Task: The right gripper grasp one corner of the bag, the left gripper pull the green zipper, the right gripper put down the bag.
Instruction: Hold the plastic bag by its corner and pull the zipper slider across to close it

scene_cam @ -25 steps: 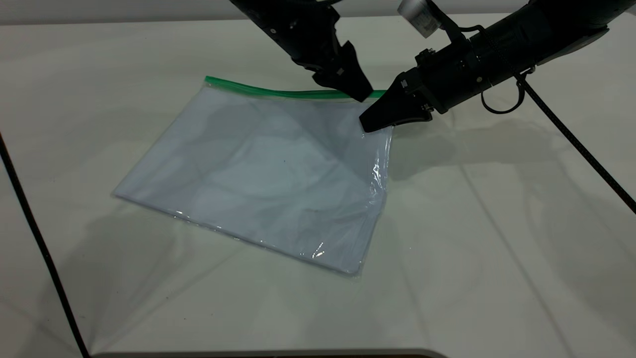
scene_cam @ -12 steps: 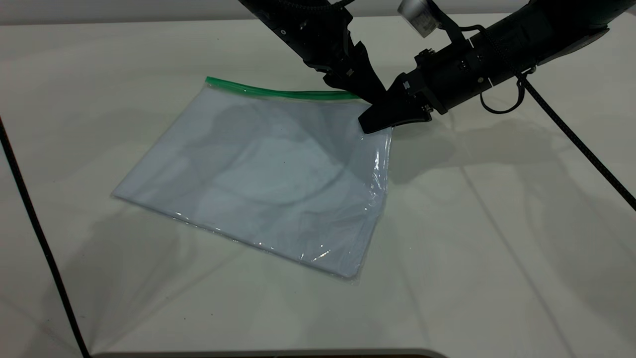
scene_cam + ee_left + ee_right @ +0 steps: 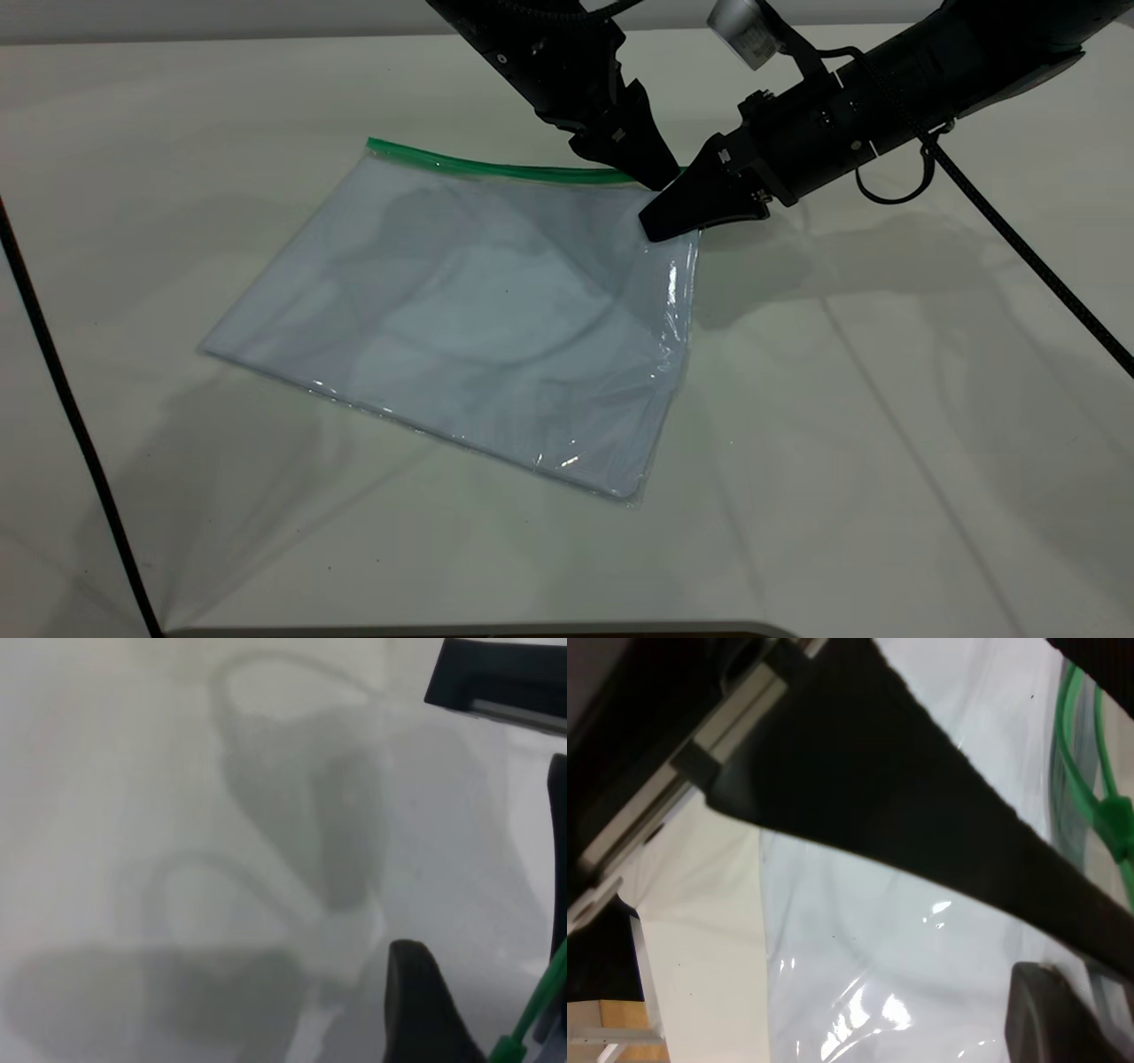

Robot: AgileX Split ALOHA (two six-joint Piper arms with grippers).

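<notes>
1. The bag (image 3: 461,310) is lying flat on the white surface (image 3: 886,443), roughly mid-surface in the ext. view, clear plastic w/ white paper showing inside.
2. The green zipper (image 3: 496,166) is running along the bag's far long edge, from the far-left corner toward the two grippers; its right end is passing behind the left gripper.
3. The right gripper (image 3: 660,217) is coming in low from the right, silver cylinder (image 3: 742,31) on top, and is pinching the bag's far-right corner; its fingers are pressed together w/ the plastic between them.
4. In the right wrist view one black finger (image 3: 921,815) is crossing over the clear plastic, w/ the green strip and the slider tab (image 3: 1116,828) just beside it.
5. The left gripper (image 3: 651,173) is reaching down from above, its tip sitting at the zipper's right end, just beside the right gripper and almost touching it. Its fingers are still spread, not closed on the slider.
6. In the left wrist view a black fingertip (image 3: 421,1001) is showing near a bit of green strip (image 3: 536,1014) at the frame corner.
7. No readable brand, label or writing on the bag or the grippers.
8. A black cable (image 3: 62,416) is trailing across the surface's left side, well apart from the bag.
</notes>
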